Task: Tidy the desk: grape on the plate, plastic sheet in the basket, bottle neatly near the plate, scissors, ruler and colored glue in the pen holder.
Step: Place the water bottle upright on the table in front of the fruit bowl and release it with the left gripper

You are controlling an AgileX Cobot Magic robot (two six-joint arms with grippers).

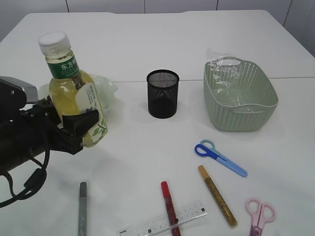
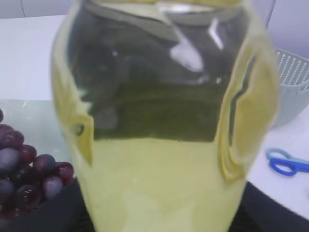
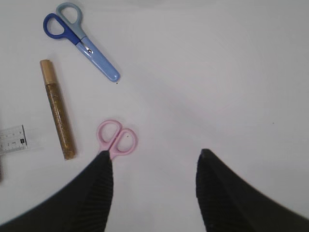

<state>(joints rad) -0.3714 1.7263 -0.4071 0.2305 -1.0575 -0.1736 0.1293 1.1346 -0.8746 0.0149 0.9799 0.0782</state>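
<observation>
My left gripper (image 1: 80,124) is shut on the bottle (image 1: 74,83), which holds yellow tea and has a white cap and green label. The bottle is held up almost upright at the left, in front of the pale plate (image 1: 107,89), and fills the left wrist view (image 2: 164,145). Dark grapes (image 2: 26,169) lie on the plate (image 2: 34,116). The clear plastic sheet (image 1: 221,63) lies in the green basket (image 1: 241,105). My right gripper (image 3: 154,157) is open and empty above the pink scissors (image 3: 117,137), and is out of the exterior view.
The black mesh pen holder (image 1: 163,93) stands mid-table. In front lie blue scissors (image 1: 220,157), gold glitter glue (image 1: 217,195), red glue (image 1: 170,206), a ruler (image 1: 162,223), pink scissors (image 1: 260,214) and a grey glue stick (image 1: 82,209).
</observation>
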